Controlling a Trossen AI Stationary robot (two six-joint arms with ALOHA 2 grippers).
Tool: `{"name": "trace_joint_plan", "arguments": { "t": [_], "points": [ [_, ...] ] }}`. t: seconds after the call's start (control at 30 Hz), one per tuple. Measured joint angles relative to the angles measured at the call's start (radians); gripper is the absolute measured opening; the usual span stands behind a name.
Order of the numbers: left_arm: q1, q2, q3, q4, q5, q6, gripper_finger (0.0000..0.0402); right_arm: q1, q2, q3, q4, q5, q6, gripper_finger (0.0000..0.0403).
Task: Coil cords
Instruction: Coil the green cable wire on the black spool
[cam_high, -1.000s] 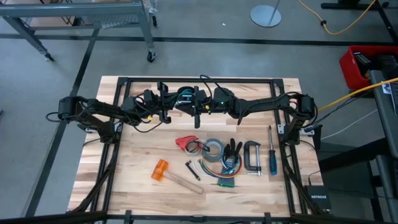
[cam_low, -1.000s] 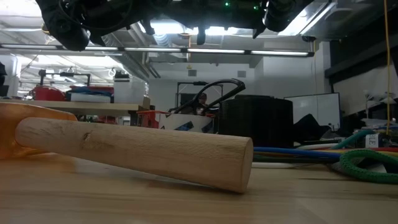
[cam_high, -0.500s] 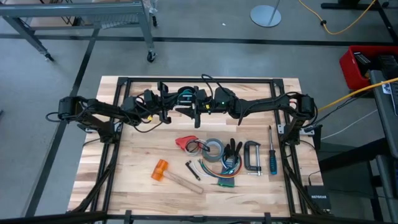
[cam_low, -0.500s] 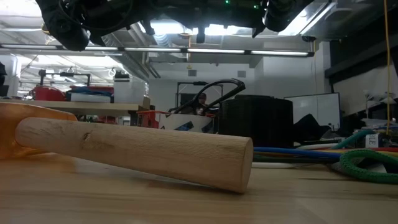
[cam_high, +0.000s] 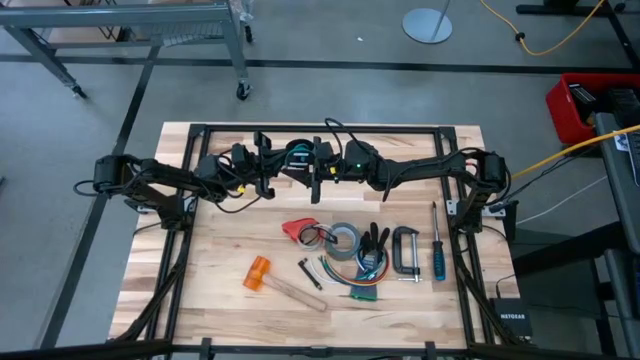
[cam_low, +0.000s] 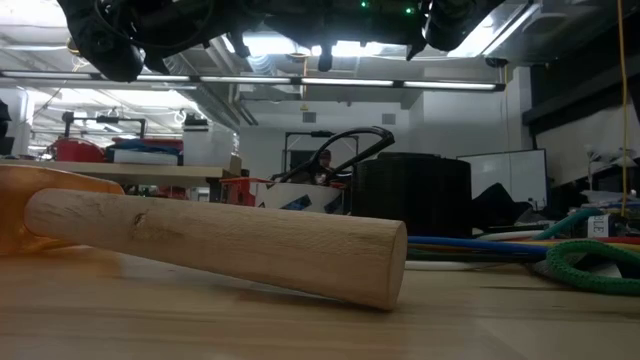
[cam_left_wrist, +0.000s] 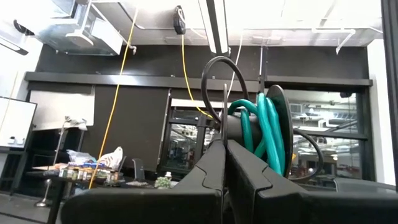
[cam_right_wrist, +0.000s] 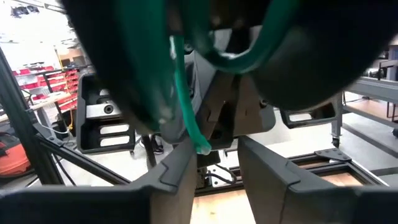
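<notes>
left gripper (cam_high: 268, 172) in the upper middle of the high view, fingers pressed together in the left wrist view, pinching a coiled teal-green cord (cam_left_wrist: 264, 134) bundled with a dark loop. right gripper (cam_high: 316, 172) just beside it, facing it, fingers (cam_right_wrist: 180, 168) spread, a teal strand (cam_right_wrist: 186, 112) hanging between them without being clamped, as far as can be seen. both held up over the far edge of the wooden table (cam_high: 220, 260).

judged well along: cord gathered into several loops and lifted clear of the table; likely left to tuck the loose end and set the coil down.

lower in the high view, untouched: hammer (cam_high: 275, 280), tape roll (cam_high: 345, 240), c-clamp (cam_high: 405, 250), screwdriver (cam_high: 437, 250), multi-coloured wires (cam_high: 360, 285).
</notes>
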Motion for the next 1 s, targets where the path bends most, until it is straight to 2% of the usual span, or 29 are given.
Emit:
{"name": "trace_joint_plan", "arguments": {
  "t": [0.3, 0.47, 0.63, 1.0],
  "points": [
    [-0.011, 0.000, 0.000, -0.003, 0.001, 0.007, 0.0000, 0.000, 0.000, 0.000, -0.001, -0.016, -0.026, 0.0012],
    [-0.017, 0.000, 0.000, -0.003, 0.002, 0.025, 0.0000, 0.000, 0.000, 0.000, -0.017, -0.069, -0.025, 0.0018],
    [-0.017, 0.000, -0.001, -0.024, 0.001, 0.022, 0.0000, 0.000, -0.002, 0.000, -0.054, -0.070, -0.025, 0.0006],
    [-0.016, -0.023, -0.001, -0.142, -0.005, 0.002, 0.0000, 0.000, -0.124, 0.000, -0.376, -0.046, -0.148, 0.0002]
  ]
}}
